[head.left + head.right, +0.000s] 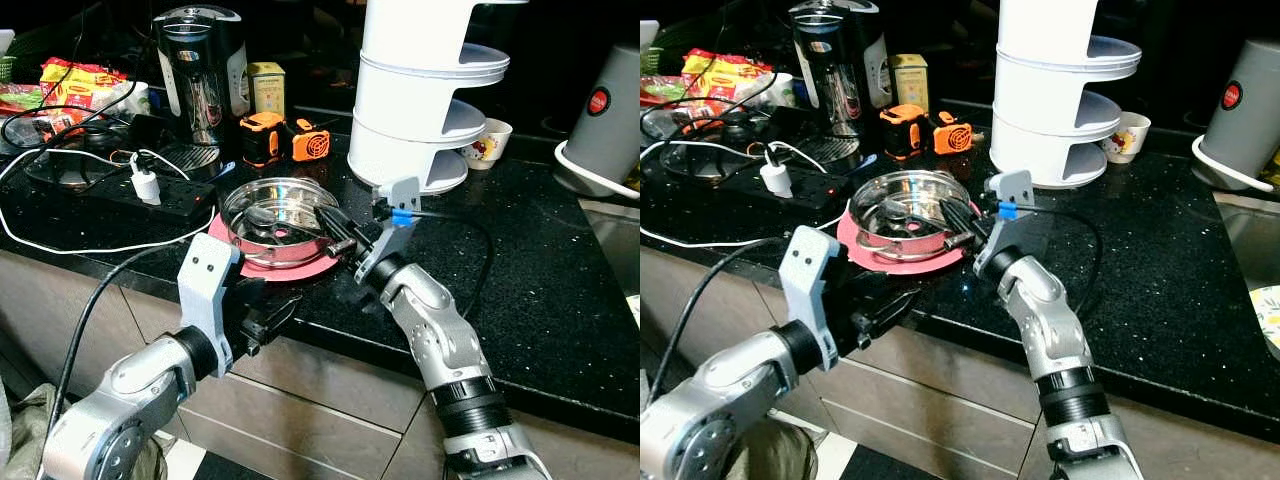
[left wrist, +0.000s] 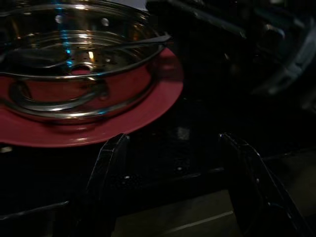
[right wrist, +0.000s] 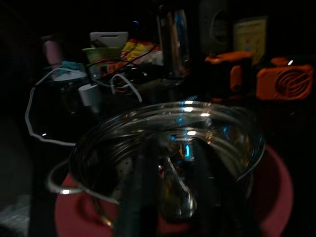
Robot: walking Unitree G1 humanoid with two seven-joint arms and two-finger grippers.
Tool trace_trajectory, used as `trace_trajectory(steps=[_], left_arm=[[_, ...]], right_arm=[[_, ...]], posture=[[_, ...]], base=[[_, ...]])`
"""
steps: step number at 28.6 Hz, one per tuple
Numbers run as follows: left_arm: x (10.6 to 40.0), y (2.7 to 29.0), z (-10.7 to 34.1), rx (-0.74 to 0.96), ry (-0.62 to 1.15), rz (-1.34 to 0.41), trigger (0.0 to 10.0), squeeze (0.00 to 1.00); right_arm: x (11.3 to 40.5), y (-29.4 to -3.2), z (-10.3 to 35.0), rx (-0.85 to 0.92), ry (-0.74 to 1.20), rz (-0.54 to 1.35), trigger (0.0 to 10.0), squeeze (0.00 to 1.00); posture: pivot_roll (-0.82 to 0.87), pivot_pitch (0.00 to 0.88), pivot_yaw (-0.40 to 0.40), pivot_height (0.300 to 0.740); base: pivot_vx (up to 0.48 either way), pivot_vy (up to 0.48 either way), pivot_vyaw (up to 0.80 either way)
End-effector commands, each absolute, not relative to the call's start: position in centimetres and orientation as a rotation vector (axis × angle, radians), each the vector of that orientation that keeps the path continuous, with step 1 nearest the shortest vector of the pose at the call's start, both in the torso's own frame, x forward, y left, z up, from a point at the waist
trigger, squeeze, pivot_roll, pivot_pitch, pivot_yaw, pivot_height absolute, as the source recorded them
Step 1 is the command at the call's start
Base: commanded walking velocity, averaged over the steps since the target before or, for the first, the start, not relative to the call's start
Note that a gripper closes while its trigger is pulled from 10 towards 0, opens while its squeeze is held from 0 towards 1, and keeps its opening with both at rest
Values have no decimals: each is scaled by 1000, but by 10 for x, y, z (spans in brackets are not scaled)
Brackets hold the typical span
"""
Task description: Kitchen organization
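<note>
Domestic kitchen. Landmark: black speckled stone counter point(image 1: 560, 290) over plain cabinet fronts point(image 1: 330, 385). On the counter's near edge, a perforated steel steamer pan point(image 1: 275, 218) on a red plate point(image 1: 862, 255). Behind the pan, a coffee maker point(image 1: 200, 70), a yellow tea box point(image 1: 266, 88), snack packets point(image 1: 85, 80) and a power strip point(image 1: 150, 195) with plugs. To the pan's right, a white tiered rack point(image 1: 415, 90), a patterned cup point(image 1: 490, 140), a grey kettle point(image 1: 610, 105) and, apparently, a sink edge point(image 1: 615, 240).

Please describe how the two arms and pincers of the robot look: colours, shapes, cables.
Both arms are silver metal with black ribbed joints. Each wrist carries a grey plastic bracket. The left pincer and right pincer have long black fingers. Black cables run along both; the right has a blue clip.
</note>
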State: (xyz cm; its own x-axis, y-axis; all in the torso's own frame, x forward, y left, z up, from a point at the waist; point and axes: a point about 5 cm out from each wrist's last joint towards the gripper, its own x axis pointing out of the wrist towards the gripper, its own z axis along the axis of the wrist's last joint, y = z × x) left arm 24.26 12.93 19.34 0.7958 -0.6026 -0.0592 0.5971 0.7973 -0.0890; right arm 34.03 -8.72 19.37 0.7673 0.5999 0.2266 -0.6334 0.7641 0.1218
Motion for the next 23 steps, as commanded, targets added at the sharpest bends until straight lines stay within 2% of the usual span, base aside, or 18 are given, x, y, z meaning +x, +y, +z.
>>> trace_trajectory(steps=[1,4,5,6,19,20,21,23], left_arm=[[241,131,195,-49,85,-641,10000,0],[241,131,196,-50,84,-636,10000,0],[241,131,196,-50,83,-635,10000,0],[241,131,196,-50,83,-634,10000,0],[241,131,197,-54,79,-625,10000,0],[241,131,197,-55,78,-625,10000,0],[241,131,198,-55,78,-624,10000,0],[241,131,198,-54,77,-625,10000,0]], right_arm=[[339,-89,197,213,-199,681,10000,1000],[337,-86,196,194,-185,708,10000,1000],[337,-85,195,185,-180,720,10000,537],[336,-84,194,172,-176,725,10000,0],[338,-87,183,70,-139,690,10000,0],[338,-87,183,66,-144,686,5765,0],[338,-88,183,65,-152,681,0,0],[338,-88,184,62,-163,676,0,0]], posture=[[98,0,-23,740],[101,0,-25,740],[101,0,-25,740],[102,0,-25,740],[103,0,-27,740],[103,0,-27,740],[103,0,-27,740],[103,0,-27,740]], base=[[0,0,0],[0,0,0],[0,0,0],[0,0,0],[0,0,0],[0,0,0],[0,0,0],[0,0,0]])
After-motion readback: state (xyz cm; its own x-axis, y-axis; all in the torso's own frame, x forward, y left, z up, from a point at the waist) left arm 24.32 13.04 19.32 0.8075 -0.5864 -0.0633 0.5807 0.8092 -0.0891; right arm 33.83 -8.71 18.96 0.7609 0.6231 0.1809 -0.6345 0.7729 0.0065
